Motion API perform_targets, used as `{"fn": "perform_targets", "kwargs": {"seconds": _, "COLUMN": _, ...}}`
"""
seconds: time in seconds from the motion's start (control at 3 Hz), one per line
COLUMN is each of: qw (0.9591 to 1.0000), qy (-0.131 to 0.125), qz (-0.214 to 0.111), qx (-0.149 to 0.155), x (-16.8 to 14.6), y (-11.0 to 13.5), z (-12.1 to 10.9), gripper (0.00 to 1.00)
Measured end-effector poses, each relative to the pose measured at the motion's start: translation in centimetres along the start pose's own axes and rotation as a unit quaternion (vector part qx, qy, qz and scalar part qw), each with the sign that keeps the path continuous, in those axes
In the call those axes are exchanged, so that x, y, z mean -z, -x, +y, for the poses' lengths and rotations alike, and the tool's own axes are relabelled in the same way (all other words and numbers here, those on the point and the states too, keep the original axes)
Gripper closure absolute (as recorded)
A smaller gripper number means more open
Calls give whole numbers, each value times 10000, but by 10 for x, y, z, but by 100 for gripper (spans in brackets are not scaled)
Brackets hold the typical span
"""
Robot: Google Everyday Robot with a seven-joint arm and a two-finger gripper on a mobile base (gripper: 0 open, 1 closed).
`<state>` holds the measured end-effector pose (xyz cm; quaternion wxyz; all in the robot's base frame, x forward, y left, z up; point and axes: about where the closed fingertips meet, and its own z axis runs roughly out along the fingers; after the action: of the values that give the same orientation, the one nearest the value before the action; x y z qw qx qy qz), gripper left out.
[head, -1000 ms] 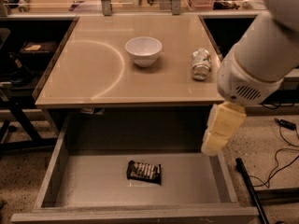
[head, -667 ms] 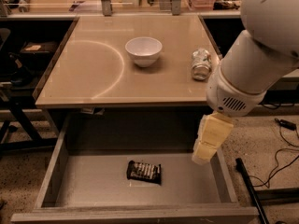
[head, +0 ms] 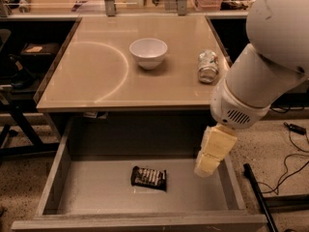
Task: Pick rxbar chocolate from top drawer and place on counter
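Lying in the open drawer [head: 96,193] is a dark snack bar [head: 149,178]; the tool [head: 210,159] hangs over the drawer's right end, grip state untellable.

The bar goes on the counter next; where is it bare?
The counter is bare left of the white bowl, across the pale arc, and along its front edge. The can crowds the right edge. The gripper hangs over the right of the top drawer.
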<state>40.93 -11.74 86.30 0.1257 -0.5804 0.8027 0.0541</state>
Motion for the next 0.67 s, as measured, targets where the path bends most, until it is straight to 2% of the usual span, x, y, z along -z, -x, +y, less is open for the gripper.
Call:
{"fn": "perform_targets", "kwargs": {"seconds": 0.33, "qw": 9988, "qy": 137, "qz": -355, "qx": -295, "x": -73, "y": 1, "z": 18, "gripper": 0}}
{"fn": "perform_targets", "kwargs": {"seconds": 0.67, "qw": 9988, "qy": 137, "qz": -355, "qx": -295, "x": -73, "y": 1, "z": 18, "gripper": 0}}
